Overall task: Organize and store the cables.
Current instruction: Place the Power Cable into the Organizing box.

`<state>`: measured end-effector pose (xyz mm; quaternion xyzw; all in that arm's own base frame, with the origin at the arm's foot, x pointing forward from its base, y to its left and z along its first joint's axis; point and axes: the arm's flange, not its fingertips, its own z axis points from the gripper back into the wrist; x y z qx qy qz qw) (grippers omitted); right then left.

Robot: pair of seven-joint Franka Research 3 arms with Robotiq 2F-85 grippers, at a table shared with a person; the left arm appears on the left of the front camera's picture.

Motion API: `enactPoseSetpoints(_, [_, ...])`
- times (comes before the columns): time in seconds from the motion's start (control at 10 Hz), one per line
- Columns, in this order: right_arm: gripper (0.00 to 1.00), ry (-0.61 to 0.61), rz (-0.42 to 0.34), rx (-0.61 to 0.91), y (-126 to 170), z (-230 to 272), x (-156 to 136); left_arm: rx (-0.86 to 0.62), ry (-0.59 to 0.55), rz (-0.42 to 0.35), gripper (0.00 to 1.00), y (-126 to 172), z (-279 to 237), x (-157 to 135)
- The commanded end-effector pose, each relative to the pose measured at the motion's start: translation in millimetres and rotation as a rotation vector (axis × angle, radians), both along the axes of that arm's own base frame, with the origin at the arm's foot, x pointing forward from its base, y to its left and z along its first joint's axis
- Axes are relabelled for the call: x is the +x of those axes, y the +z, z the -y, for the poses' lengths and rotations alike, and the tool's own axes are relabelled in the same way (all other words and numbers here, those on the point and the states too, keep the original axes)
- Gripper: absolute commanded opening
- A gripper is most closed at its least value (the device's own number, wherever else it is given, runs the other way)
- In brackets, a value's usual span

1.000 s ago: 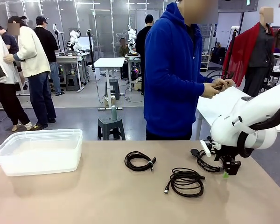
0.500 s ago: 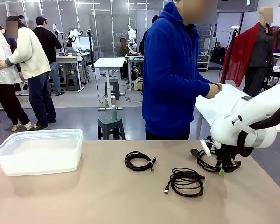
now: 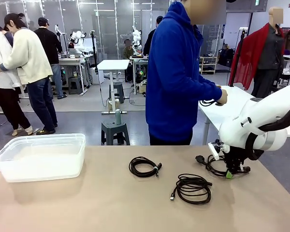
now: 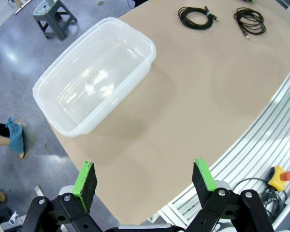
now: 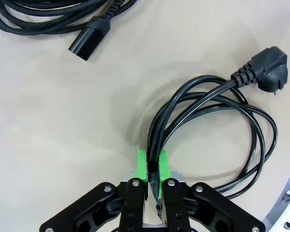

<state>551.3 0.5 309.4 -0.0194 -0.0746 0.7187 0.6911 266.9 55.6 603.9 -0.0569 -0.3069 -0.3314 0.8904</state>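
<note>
Clear plastic bin (image 3: 43, 168) empty; right gripper (image 5: 152, 164) pinches the first black power-plug cable coil (image 5: 263, 65), left gripper (image 4: 145, 179) wide, two black cable coils (image 3: 154, 168) waiting.

Tan table (image 3: 111, 208): cables (image 3: 192, 182), clear tub (image 3: 41, 169)

right end effector (image 5: 152, 167) closed on power cable (image 5: 245, 74)

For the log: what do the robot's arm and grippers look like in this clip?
The right arm is glossy white with rounded joints and a thick black hose alongside. Both the left gripper and right gripper are black linkages with silver pivots and bright green pads.
</note>
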Motion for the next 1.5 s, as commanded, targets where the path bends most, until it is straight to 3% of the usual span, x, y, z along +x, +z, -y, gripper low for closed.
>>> enactPoseSetpoints(0.0, [0.0,-0.024,-0.031,0.006,21,2,-2,0.006,-0.009,0.002,1.0,0,-1,-1])
enactPoseSetpoints(0.5, [0.0,-0.106,0.018,-0.048,71,-4,-23,0.006,-0.009,0.002,1.0,0,-1,-1])
enactPoseSetpoints(1.4, [0.0,-0.153,0.102,-0.026,134,-32,-61,0.006,-0.009,0.002,1.0,0,-1,-1])
